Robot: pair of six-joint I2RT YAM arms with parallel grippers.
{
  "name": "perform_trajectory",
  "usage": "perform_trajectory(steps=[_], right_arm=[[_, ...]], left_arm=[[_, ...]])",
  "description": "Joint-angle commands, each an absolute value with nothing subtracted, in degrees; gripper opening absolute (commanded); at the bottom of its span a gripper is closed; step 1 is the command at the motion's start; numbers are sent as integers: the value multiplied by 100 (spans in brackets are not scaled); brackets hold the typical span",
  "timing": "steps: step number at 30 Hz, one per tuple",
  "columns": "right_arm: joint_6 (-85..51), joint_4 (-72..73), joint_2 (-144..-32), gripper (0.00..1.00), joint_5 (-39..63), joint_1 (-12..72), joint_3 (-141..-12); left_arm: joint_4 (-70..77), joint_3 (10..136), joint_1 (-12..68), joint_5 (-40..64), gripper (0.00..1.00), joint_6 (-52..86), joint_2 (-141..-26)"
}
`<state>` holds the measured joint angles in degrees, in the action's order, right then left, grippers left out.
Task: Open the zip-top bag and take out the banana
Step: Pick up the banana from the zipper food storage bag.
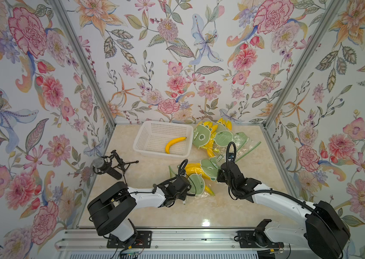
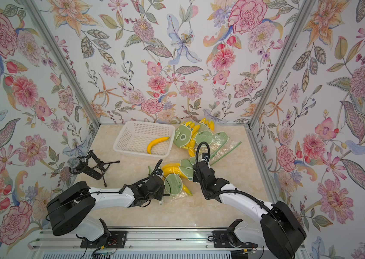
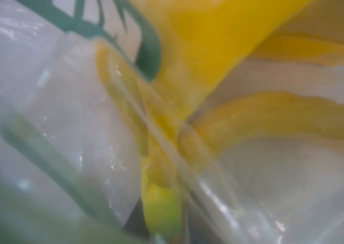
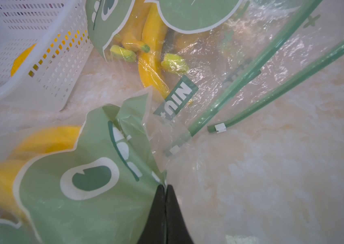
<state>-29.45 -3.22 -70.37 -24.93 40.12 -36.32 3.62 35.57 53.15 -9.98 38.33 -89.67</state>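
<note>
One zip-top bag [image 4: 71, 200], pinched inside right pincer [image 4: 165, 187]

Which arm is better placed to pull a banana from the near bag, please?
Left, probably: the left claw sits at the near bag, its wrist view filled by bananas, while the right claw is shut on the bag's plastic.

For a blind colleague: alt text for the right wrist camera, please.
The right pincer, shut, pinches the clear film of a green-printed zip-top bag holding yellow bananas. Beyond lie a second bag of bananas and a white basket.
</note>
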Motion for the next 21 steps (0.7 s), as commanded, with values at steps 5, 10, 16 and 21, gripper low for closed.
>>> perform_trajectory(steps=[5,10,16,21], right_arm=[[-3068,-404,-6873,0,-2777,3921,-3551],[-3130,-434,-6899,0,-2885,3902,-3576],[-3241,-546,-6882,0,-3124,3885,-3629],[-3262,-584,-6940,0,-3050,3894,-3713]], left_arm=[[-291,3422,5282,-1685,12,4128,-8560],[-702,3310,5275,-2063,10,4323,-8095],[-963,3128,5223,-2227,10,4461,-7684],[-763,3031,5169,-1969,17,4284,-7574]])
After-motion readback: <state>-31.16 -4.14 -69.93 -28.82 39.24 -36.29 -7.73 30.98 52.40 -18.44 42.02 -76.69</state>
